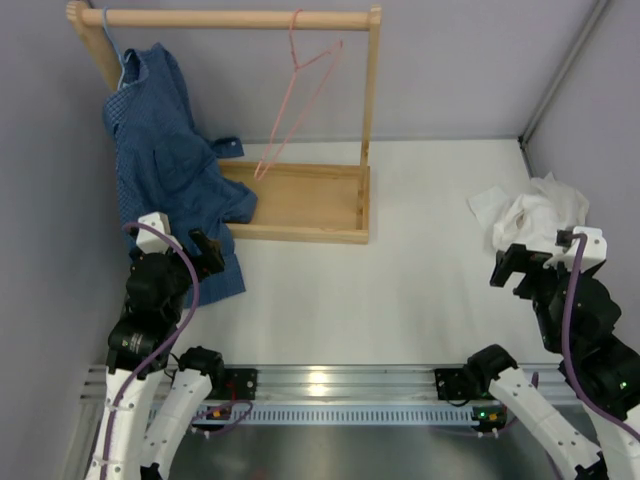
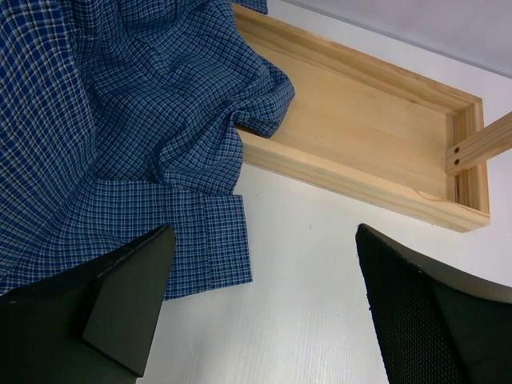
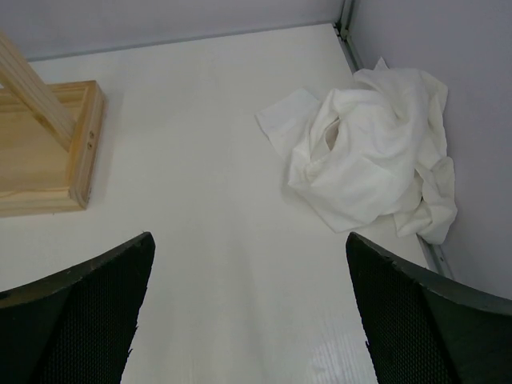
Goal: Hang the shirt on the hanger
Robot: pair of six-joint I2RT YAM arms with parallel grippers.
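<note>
The white shirt (image 1: 530,212) lies crumpled on the table at the far right against the wall; it also shows in the right wrist view (image 3: 372,152). The pink wire hanger (image 1: 298,92) hangs by its hook from the wooden rail, empty. My right gripper (image 1: 512,266) is open and empty, just in front of the shirt; its view (image 3: 250,300) shows bare table between the jaws. My left gripper (image 1: 205,252) is open and empty at the left, over the hem of the blue checked shirt (image 2: 120,128).
A wooden rack with a top rail (image 1: 230,18) and a tray base (image 1: 300,200) stands at the back; the base shows in the left wrist view (image 2: 376,128). The blue checked shirt (image 1: 165,160) hangs on a pale blue hanger at the rail's left end. Grey walls close both sides.
</note>
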